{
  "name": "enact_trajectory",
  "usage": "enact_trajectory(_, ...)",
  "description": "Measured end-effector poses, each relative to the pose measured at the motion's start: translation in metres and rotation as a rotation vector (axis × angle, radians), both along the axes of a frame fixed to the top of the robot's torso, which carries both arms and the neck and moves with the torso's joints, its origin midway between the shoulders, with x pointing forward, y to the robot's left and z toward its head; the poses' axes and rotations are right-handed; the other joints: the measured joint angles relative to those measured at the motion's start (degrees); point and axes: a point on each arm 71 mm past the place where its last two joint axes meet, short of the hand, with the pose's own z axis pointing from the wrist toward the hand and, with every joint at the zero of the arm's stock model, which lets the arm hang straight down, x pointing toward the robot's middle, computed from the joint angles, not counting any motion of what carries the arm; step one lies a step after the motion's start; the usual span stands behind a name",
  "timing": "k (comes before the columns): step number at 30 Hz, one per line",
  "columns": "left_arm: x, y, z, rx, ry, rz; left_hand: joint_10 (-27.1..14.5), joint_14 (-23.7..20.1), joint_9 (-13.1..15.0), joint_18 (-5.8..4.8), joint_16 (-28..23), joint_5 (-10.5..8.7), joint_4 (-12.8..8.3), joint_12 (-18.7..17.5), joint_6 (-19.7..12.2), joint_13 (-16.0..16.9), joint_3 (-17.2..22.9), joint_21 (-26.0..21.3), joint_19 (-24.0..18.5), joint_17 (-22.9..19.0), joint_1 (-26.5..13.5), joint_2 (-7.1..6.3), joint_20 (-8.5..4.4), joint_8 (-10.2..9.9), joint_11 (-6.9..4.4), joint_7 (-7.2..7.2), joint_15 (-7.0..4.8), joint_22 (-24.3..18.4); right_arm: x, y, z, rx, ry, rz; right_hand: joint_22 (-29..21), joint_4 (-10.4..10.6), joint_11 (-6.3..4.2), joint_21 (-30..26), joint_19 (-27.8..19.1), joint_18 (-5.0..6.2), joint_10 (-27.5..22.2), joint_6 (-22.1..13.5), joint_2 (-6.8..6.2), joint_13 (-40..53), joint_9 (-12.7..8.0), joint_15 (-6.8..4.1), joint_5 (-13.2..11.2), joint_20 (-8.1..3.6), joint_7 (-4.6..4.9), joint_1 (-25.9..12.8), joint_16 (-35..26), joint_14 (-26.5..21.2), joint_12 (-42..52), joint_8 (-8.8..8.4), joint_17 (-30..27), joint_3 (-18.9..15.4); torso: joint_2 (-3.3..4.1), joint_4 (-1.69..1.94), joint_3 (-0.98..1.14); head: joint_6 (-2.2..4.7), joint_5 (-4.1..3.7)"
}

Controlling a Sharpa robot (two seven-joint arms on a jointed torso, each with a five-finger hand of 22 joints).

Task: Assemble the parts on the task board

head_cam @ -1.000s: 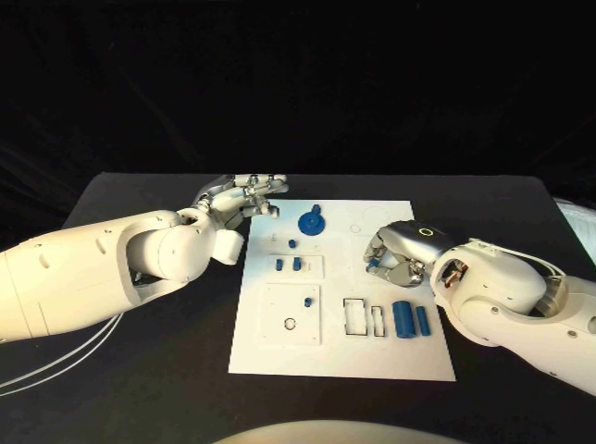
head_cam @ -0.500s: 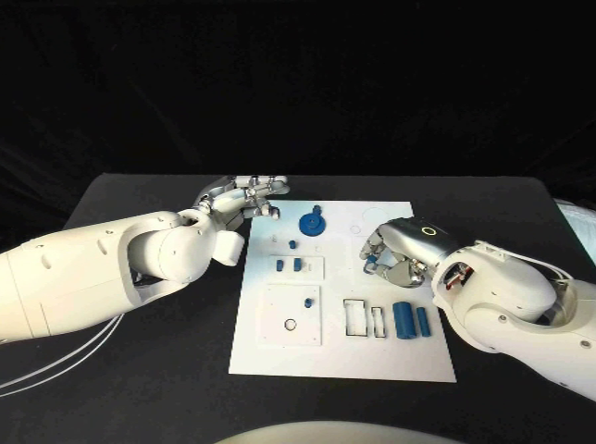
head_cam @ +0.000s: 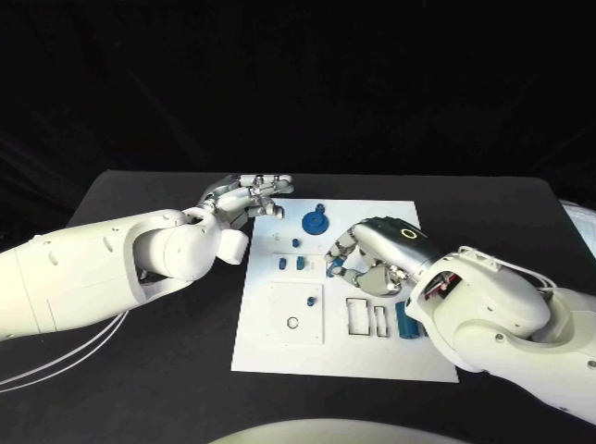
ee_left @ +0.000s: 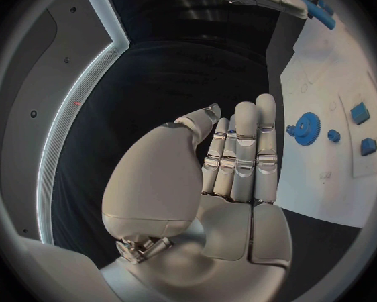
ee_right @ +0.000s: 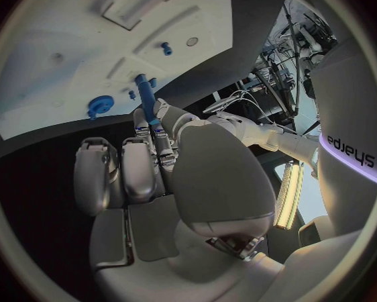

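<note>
Our right hand pinches a blue peg over the board, above the block sockets. Our left hand hovers by the board's far corner near the gear, fingers straight, together, holding nothing. Risk: the thin grip lets the peg tilt and miss its hole. Since the earlier frame the right hand has moved left, inward.

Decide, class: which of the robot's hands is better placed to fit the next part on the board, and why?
Probably the right. The right hand hangs over the middle of the task board and holds a blue peg. The left hand is open, at the board's far corner.
</note>
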Motion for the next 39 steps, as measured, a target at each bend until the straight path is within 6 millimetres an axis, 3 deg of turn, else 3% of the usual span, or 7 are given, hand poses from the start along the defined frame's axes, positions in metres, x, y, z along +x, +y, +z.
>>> enact_trajectory(6, 0.000, -0.002, 0.000, -0.002, 0.000, -0.004, 0.0, 0.0, 0.0, 0.00, 0.0, 0.00, 0.0, 0.0, 0.0, 0.0, 0.0, 0.0, 0.0, 0.0, 0.0, 0.00, 0.00, 0.0, 0.00, 0.00, 0.00, 0.0, -0.014, 0.028, -0.017, 0.036, 0.066, 0.067, 0.0, 0.0, 0.20, 0.0, 0.0, 0.00, 0.2, 0.0, 0.00, 0.0, 0.1, 0.00, 0.0, 0.00, 0.00, 0.0, 0.0, 0.0, -0.1, -0.21, -0.1, 0.1, 0.00, 0.03, -0.03, -0.26, 0.61)
enact_trajectory(15, 0.000, -0.004, 0.000, -0.004, 0.000, -0.009, 0.0, 0.0, 0.0, 0.00, 0.0, 0.00, 0.0, 0.0, 0.0, 0.0, 0.0, 0.0, 0.0, 0.0, 0.0, 0.00, 0.00, 0.0, 0.00, 0.00, 0.00, 0.0, -0.023, 0.047, -0.045, 0.034, 0.140, 0.112, 0.0, -0.2, 0.20, 0.0, 0.0, 0.00, 0.2, 0.0, 0.00, 0.0, 0.0, 0.00, 0.0, 0.00, 0.00, 0.0, 0.0, 0.0, -0.6, -0.44, -0.3, 0.6, 0.03, 0.06, -0.05, -0.63, 1.32)
enact_trajectory(24, 0.000, -0.005, 0.000, -0.004, 0.000, -0.011, 0.0, 0.0, 0.0, 0.00, 0.0, 0.00, 0.0, 0.0, 0.0, 0.0, 0.0, 0.0, 0.0, 0.0, 0.0, 0.00, 0.00, 0.0, 0.00, 0.00, 0.00, 0.0, -0.022, 0.050, -0.058, 0.014, 0.172, 0.125, 0.0, -0.2, 0.20, 0.0, 0.0, 0.00, 0.2, -0.2, 0.00, 0.1, 0.0, 0.01, 0.0, 0.00, 0.20, 0.0, 0.0, 0.0, -0.8, -0.44, -0.3, 0.6, 0.04, 0.00, -0.03, -0.85, 1.46)
enact_trajectory(39, 0.001, -0.004, -0.001, -0.004, 0.000, -0.011, 0.0, 0.0, 0.0, 0.00, 0.0, 0.00, 0.0, 0.0, 0.0, 0.0, 0.0, 0.0, 0.0, 0.0, 0.0, 0.00, 0.00, 0.0, 0.00, 0.00, 0.00, 0.0, -0.019, 0.048, -0.065, -0.022, 0.180, 0.128, 0.0, -0.1, 0.20, 0.0, 0.0, 0.00, 0.2, -0.2, 0.00, 0.1, 0.0, 0.01, 0.2, 0.00, 0.20, 0.0, 0.0, 0.0, -1.1, -0.45, -0.3, 0.7, 0.05, 0.03, 0.07, -1.11, 1.65)
